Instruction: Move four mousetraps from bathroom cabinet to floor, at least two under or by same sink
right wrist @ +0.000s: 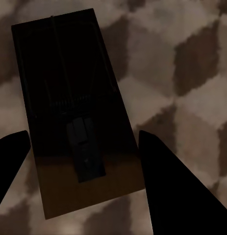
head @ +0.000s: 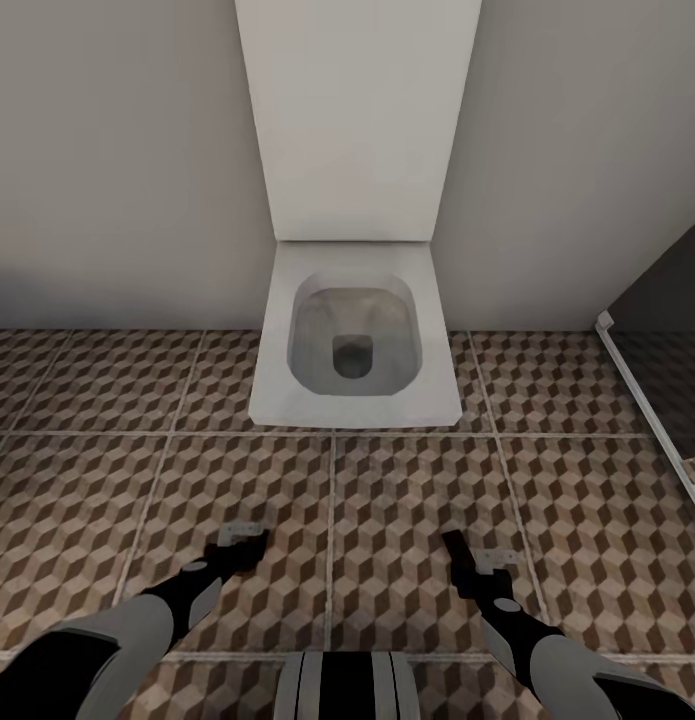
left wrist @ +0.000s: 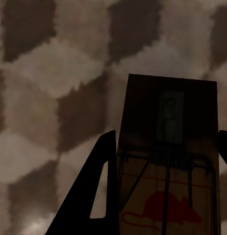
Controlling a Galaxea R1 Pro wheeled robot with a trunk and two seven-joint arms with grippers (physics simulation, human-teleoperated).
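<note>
Ahead of my claws the bathroom floor lies open, blocked only by the toilet against the wall and a glass panel's frame rightward.

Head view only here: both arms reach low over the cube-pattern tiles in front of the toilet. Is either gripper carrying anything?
Observer: Yes. In the left wrist view the left gripper has its jaws against both long edges of a mousetrap printed with a red mouse.
Operator: And the right one?
Observer: In the right wrist view the right gripper holds a second mousetrap between its jaws, wire side facing the camera, in deep shadow.
</note>
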